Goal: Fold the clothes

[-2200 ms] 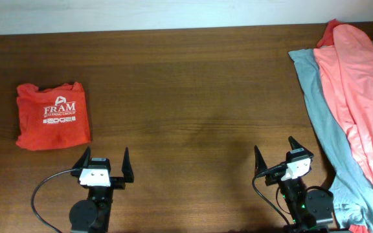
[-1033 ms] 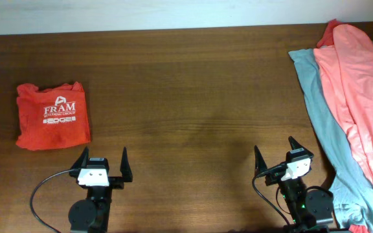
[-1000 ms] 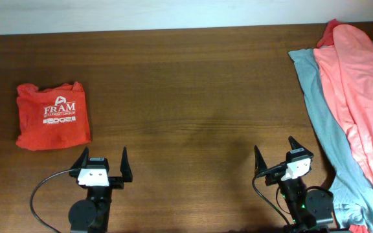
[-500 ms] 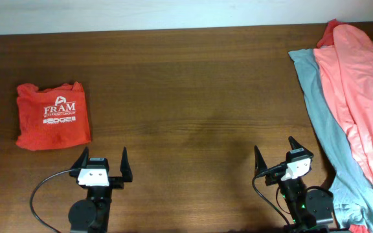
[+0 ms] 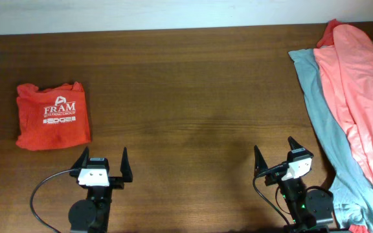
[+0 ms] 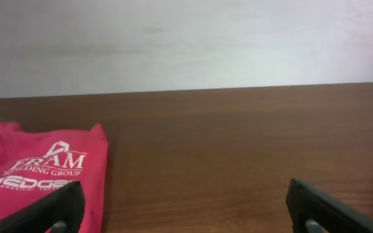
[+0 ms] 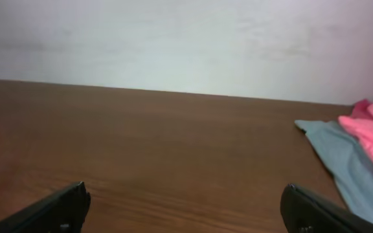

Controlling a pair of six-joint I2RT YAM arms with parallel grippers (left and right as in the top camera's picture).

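Looking across the tabletop (image 5: 193, 84) from the near edge, I have both hands parked low and empty. My left hand (image 5: 105, 153) has its fingers spread wide with nothing between them, and my right hand (image 5: 274, 145) is just as wide, also holding nothing.

The red shirt (image 5: 52, 115) with the white FRAM print lies ahead and to the left of my left hand. It looks like a compact folded square, so I judge that one done. From the left wrist it sits off my left finger (image 6: 54, 208), print facing up.

The work, I reckon, is on the other side. The salmon-pink shirt (image 5: 358, 84) lies loose on top of the grey-blue shirt (image 5: 317, 97). Both are stretched in a long strip down the right side of the tabletop, their long axis running from the far edge toward the near one. That strip lies to the right of my right hand, with the grey-blue hem near the base of that arm. From the right wrist, the grey-blue shirt's edge (image 7: 342, 169) shows ahead and to the right.

So the right hand is clearly nearer, while the left is well apart from the pile. The pink one lies on top, so I'd expect to take it first, reaching rightward.
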